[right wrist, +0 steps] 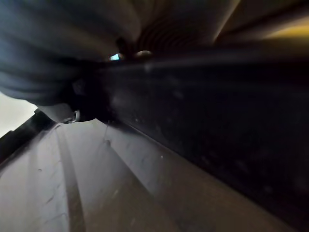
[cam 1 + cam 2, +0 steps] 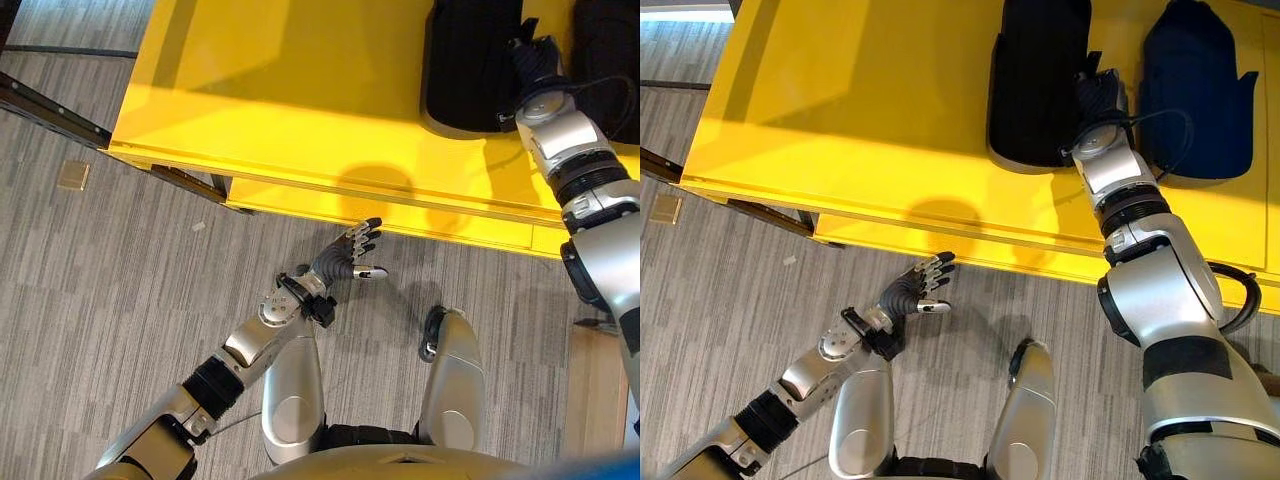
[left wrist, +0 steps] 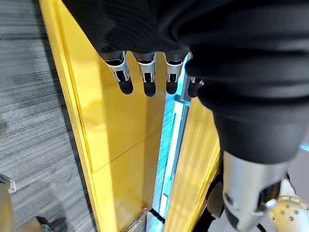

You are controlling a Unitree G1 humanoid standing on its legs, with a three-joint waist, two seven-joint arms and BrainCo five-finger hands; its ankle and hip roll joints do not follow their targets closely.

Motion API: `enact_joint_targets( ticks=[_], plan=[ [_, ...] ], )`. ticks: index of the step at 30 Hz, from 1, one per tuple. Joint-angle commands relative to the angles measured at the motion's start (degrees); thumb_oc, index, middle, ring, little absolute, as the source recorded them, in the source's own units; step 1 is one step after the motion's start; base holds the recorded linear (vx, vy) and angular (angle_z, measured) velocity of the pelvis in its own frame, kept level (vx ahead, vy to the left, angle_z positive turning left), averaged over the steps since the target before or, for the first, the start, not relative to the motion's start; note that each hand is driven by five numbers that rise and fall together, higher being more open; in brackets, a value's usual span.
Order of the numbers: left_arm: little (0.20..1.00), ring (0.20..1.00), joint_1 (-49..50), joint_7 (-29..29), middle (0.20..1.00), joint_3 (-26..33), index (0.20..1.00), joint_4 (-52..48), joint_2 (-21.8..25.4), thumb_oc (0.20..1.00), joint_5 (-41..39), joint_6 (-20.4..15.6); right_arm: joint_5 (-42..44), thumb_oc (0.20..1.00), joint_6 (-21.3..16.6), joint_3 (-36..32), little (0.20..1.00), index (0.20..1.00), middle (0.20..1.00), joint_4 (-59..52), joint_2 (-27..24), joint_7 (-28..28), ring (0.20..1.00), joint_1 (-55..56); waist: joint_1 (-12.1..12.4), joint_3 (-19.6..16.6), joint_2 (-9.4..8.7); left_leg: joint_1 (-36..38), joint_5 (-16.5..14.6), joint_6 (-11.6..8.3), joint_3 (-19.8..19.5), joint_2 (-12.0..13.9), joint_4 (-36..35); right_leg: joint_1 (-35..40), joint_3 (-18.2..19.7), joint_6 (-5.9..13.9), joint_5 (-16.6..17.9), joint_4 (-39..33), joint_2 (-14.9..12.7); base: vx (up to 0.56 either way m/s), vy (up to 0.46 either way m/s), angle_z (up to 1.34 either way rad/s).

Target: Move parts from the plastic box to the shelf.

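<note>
Two dark moulded parts lie on the yellow shelf (image 2: 860,110): a black one (image 2: 1035,80) and a dark blue one (image 2: 1195,90) to its right. My right hand (image 2: 1098,100) rests between them, against the black part's right edge, and its fingers are hidden behind that part. In the right wrist view the black part (image 1: 217,125) sits very close to the camera. My left hand (image 2: 910,292) hangs over the floor just in front of the shelf's front edge, open with straight fingers (image 3: 145,77) and holding nothing.
The shelf's front edge (image 2: 400,215) runs across the scene above the grey carpet floor (image 2: 120,300). A dark rail (image 2: 50,110) juts out at the far left, with a small tan square (image 2: 73,175) on the floor beside it.
</note>
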Motion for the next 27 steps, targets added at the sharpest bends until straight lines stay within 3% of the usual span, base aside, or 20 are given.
enact_joint_targets(
  ticks=[1,9,11,19,27],
  plan=[
    [1.000,1.000,-0.3,-0.4,1.000,-3.3,1.000,-3.6,-0.4,1.000,-1.0,-4.3,2.0,0.200,-1.9,1.7,0.200,0.200,0.200,1.0,-1.1,-1.2,0.200,-4.2,2.4,-0.9,2.46,4.8,-5.2,5.10,2.6,-3.1,-3.5,-2.7,-6.2,-6.86,-2.2,8.2,3.9,0.03,0.062,0.07],
    [1.000,1.000,0.7,0.2,1.000,-3.5,1.000,-3.5,-0.4,1.000,-1.1,-6.1,6.5,0.200,-2.5,0.5,0.200,0.200,0.200,3.3,0.8,-4.9,0.200,-3.9,3.2,-0.9,3.38,4.0,-5.4,5.38,3.1,-3.6,-3.6,-2.8,-6.8,-6.58,-2.0,7.5,3.1,0.03,0.066,0.02],
    [1.000,1.000,1.1,1.3,1.000,-3.4,1.000,-2.9,-1.1,1.000,-2.0,-7.1,14.6,0.200,-3.3,-2.3,0.200,0.200,0.200,4.9,2.6,-7.6,0.200,-3.1,3.5,-0.9,3.95,4.0,-5.4,5.42,3.5,-4.0,-4.0,-2.6,-7.1,-6.43,-2.2,7.4,2.7,0.07,0.153,0.01],
    [1.000,1.000,1.3,3.0,1.000,-3.7,1.000,-3.3,-1.8,1.000,-3.0,-7.5,13.5,0.200,-5.2,-4.0,0.200,0.200,0.200,5.4,4.2,-10.0,0.200,-2.9,4.2,-0.9,5.00,3.8,-4.2,5.41,3.9,-4.8,-6.3,-2.5,-8.1,-5.92,-1.7,6.0,2.2,0.02,0.081,0.03],
    [1.000,1.000,2.0,3.6,1.000,-3.7,1.000,-3.2,-2.1,1.000,-3.4,-9.0,12.3,0.200,-4.6,-3.0,0.200,0.200,0.200,4.8,4.7,-9.9,0.200,-2.1,4.7,-0.9,5.19,3.4,-3.8,5.58,4.3,-5.3,-7.2,-2.0,-8.8,-5.84,-1.7,5.1,2.2,0.01,0.033,0.00]
  ],
)
